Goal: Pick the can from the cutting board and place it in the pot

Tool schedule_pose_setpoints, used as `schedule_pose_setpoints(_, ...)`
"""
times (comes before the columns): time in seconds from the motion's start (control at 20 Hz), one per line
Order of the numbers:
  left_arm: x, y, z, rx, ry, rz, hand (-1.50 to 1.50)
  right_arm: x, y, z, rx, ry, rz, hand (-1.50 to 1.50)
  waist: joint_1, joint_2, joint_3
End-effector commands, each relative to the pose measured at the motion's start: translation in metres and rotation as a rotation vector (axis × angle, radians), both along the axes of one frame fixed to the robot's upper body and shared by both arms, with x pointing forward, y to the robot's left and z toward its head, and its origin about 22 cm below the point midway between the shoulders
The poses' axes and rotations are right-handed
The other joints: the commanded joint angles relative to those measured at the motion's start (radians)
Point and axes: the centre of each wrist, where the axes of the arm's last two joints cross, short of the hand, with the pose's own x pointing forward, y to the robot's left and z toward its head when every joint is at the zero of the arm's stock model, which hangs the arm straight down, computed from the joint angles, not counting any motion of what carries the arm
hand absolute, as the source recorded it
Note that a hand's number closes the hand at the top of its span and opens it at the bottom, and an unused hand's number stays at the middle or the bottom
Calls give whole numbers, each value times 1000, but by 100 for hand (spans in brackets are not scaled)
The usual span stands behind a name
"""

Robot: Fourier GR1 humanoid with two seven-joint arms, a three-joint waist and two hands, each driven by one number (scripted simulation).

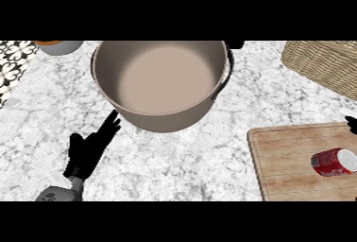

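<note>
The left hand (87, 151) lay at lower left with its fingers straight and relaxed, holding nothing, tips just short of the pot (164, 120) at top centre. Only a black sliver of the right hand (351, 124) showed at the right edge; its state could not be told. Just below it, the can (335, 162) stood upright on the board (286, 156) at lower right. A basket (324, 61) sat at upper right.

Head view (the only one), looking steeply down, close over the counter (181, 160)
</note>
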Motion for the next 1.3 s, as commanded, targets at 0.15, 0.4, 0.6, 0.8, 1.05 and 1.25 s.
schedule_pose_setpoints(0.15,2,4,2,-3,6,1,0,-7,-16,-17,202,-3,40,-150,-6,3,-3)
schedule_pose_setpoints(0.4,0,-10,-15,-13,19,-6,0,-8,-29,-32,332,24,49,-150,-6,5,-3)
schedule_pose_setpoints(0.6,20,-2,4,9,0,2,0,-1,-11,-62,372,73,29,-150,-6,5,-3)
schedule_pose_setpoints(0.8,2,4,-2,5,9,-14,0,6,2,-77,424,86,8,-150,-5,4,-3)
schedule_pose_setpoints(1.05,13,-2,-15,-19,9,17,0,9,14,-100,427,105,40,-150,-6,5,-3)
schedule_pose_setpoints(1.25,12,-2,8,-5,6,1,0,10,19,-112,334,48,102,150,5,6,-1)
